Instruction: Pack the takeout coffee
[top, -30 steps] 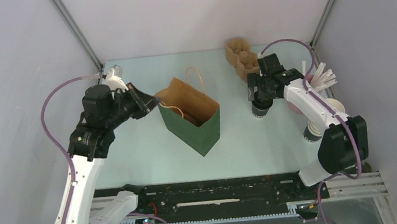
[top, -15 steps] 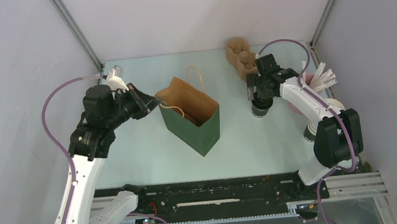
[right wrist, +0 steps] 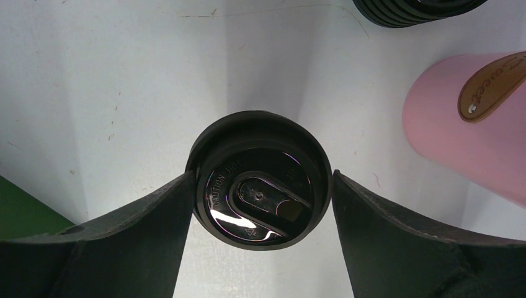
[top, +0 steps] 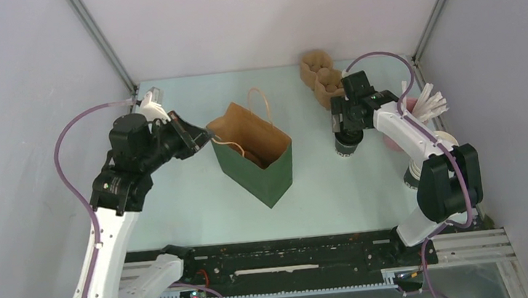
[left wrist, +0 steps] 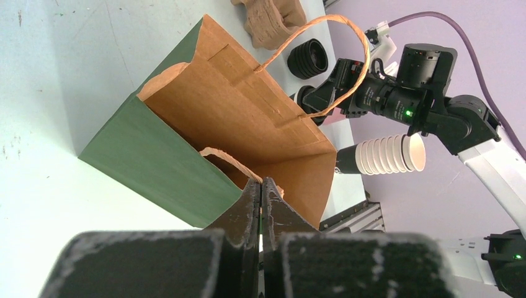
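Note:
The takeout coffee [top: 347, 145], a small cup with a black lid [right wrist: 259, 186], stands on the table right of the bag. My right gripper [right wrist: 262, 176] hangs straight above it, its jaws open and straddling the lid. The left finger [right wrist: 155, 230] is at the lid's rim and the right finger [right wrist: 384, 230] stands a sliver off. The paper bag [top: 255, 166], green outside and brown inside [left wrist: 248, 118], stands open at mid-table. My left gripper [left wrist: 261, 184] is shut on the bag's near twine handle, seen from above at the bag's left corner [top: 205, 134].
A pink cup of white straws [top: 421, 108] stands just right of the coffee [right wrist: 465, 118]. A nested stack of paper cups [left wrist: 384, 155] is at the right edge. Brown pulp carriers [top: 318, 74] and a stack of black lids [left wrist: 308, 58] lie at the back.
The right gripper's jaws have narrowed toward the lid, and that arm has shifted slightly over the cup. The left arm and bag have not moved.

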You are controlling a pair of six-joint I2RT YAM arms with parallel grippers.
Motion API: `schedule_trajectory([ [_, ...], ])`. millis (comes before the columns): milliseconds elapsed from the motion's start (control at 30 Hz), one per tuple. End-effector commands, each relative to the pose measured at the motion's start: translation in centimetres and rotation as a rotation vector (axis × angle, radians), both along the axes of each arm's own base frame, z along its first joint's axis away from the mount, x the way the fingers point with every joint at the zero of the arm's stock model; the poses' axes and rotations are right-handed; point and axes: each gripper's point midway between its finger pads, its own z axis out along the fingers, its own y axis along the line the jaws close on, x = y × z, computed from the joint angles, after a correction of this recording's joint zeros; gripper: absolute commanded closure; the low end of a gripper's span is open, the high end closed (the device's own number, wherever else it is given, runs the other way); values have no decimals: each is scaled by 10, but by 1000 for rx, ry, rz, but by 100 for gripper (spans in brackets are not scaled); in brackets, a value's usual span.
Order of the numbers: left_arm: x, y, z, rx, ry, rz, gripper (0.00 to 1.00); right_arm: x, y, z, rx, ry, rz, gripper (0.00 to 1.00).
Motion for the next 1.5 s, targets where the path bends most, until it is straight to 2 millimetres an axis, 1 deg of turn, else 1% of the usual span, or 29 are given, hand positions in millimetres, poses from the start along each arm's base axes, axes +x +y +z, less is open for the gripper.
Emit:
schedule_trajectory([
  [0, -3, 0, -1, 2, -14, -17, 100, 2, -3, 10, 5, -22, -8, 13],
  [367, -4, -1, 1, -4, -18, -20, 100, -8, 1, 14, 35, -22, 4, 10],
  [467, -4, -1, 1, -6, -18, -19, 100, -10, 1, 14, 41, -25, 2, 12],
  [600, -5, -1, 1, -7, -17, -20, 100, -12, 0, 9, 39, -13, -1, 17],
  [1100, -6, 0, 2, -10, -22, -18, 100, -6, -1, 1, 29, -6, -2, 14],
  [1167, -6, 0, 1, -11, -20, -18, 100, -5, -1, 2, 32, -8, -3, 17],
  [1333, -7, -1, 0, -13, -18, -21, 100, -5, 1, 5, 44, -16, 5, 26],
  [1467, -6, -2, 0, -16, -17, -25, 100, -7, 2, 13, 54, -36, 5, 30],
])
